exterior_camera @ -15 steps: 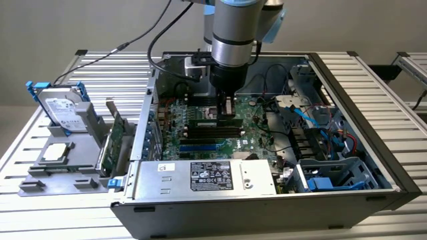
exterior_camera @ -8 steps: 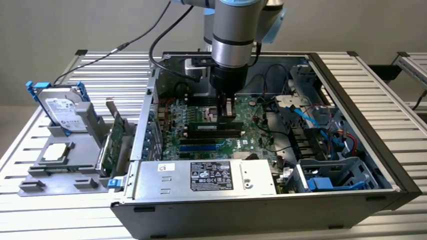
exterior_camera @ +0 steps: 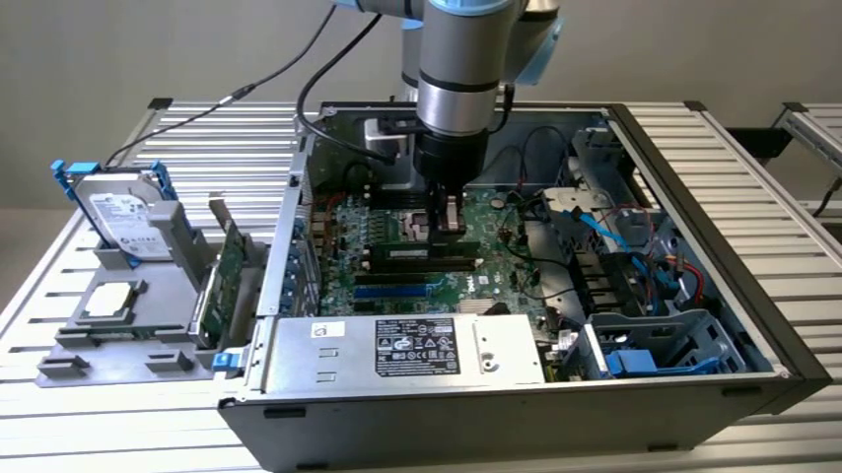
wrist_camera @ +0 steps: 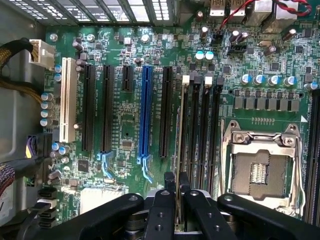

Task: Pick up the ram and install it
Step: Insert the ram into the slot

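My gripper [exterior_camera: 448, 229] reaches down into the open computer case [exterior_camera: 736, 296], over the green motherboard [exterior_camera: 394, 281]. In the wrist view the gripper [wrist_camera: 177, 179] is shut on the ram [wrist_camera: 178, 125]. The ram is seen edge-on as a thin pale-green strip running away from the fingers. It lies along the outermost of the black memory slots [wrist_camera: 200, 130], next to the long black expansion slot [wrist_camera: 164, 112]. Whether its lower edge touches the slot I cannot tell.
A silver hard drive [exterior_camera: 125, 212] with blue rails and a tall green expansion card [exterior_camera: 231, 271] stand in a grey holder [exterior_camera: 112, 330] at the exterior view's left. Power supply [exterior_camera: 408, 345], blue cables [exterior_camera: 618, 246] and the open CPU socket [wrist_camera: 260, 167] crowd the case.
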Motion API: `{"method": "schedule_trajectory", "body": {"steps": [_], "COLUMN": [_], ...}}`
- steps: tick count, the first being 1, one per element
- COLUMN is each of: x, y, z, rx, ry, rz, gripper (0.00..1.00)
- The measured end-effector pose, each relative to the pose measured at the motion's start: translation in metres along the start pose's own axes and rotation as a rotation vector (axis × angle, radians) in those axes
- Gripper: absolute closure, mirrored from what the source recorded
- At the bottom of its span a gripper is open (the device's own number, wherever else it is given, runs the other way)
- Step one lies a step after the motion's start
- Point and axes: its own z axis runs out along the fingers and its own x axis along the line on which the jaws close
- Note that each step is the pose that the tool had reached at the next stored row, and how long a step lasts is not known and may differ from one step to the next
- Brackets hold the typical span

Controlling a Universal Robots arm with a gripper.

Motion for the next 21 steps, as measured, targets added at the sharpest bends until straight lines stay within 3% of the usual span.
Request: {"method": "schedule_trajectory", "body": {"steps": [7, 14, 21], "x": [-0.0006, -0.0016, -0.0035], "y": [0.0, -0.0002, -0.0001], "z": [0.0012, 0.0034, 0.0061], "rx": [-0.0014, -0.0077, -0.0087], "ry": [-0.0006, -0.0002, -0.0022], "rz": [-0.005, -0.006, -0.006], "gripper": [0.86, 0.86, 0.86]}}
